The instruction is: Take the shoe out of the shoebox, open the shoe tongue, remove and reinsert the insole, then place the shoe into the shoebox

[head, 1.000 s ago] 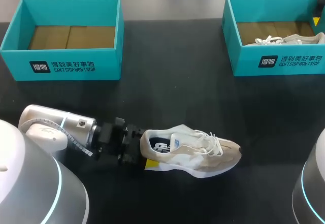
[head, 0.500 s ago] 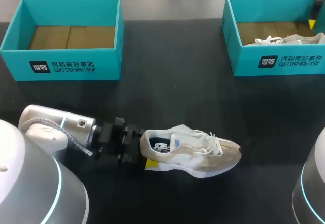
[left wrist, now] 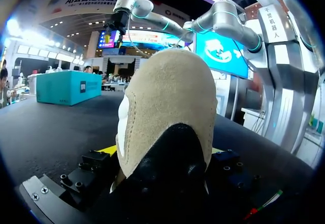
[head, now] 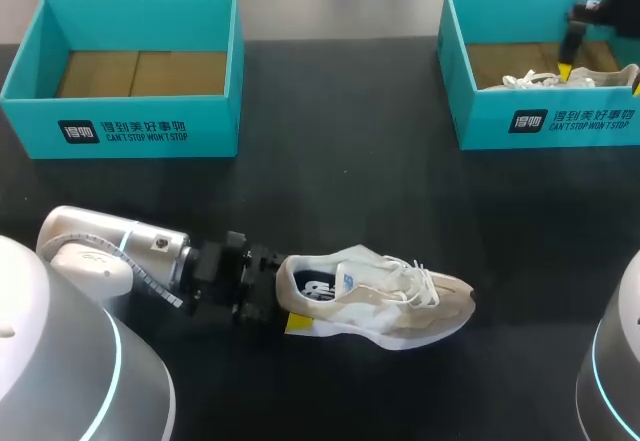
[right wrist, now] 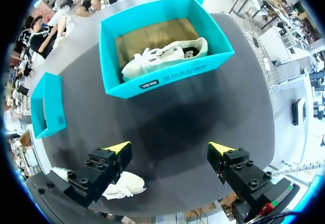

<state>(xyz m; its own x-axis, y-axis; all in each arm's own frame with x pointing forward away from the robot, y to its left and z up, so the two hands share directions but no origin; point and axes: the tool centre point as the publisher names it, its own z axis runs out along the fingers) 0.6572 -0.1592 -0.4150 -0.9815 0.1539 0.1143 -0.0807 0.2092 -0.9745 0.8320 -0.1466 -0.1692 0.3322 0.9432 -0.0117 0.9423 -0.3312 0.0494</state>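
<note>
The beige and white suede-and-mesh sneaker [head: 375, 299] lies on its sole in the lower middle of the frame on the black counter [head: 340, 191], toe pointing right, outside both boxes. The left arm [head: 110, 251] comes in low from the lower left so that the left jaws meet the shoe at the heel. In the left wrist view the suede heel fills the space between them, and they seem closed narrowly on it from both sides, though the contact itself is hidden by the shoe's bulk. That hold reads as an anchor: with the heel pinned, the tongue and insole could be worked by the other arm without the shoe sliding. The right jaws are not at the shoe; they hang in the upper right of the frame over the right-hand teal cardboard shoebox [head: 480, 111], spread wide and empty, yellow tips [right wrist: 118, 147] well apart. That box holds a second pale laced sneaker [right wrist: 163, 56] lying on its brown cardboard floor. The left-hand teal cardboard shoebox [head: 210, 126], in the upper left, shows only its bare brown floor, so I judge it to be where the held shoe belongs.
</note>
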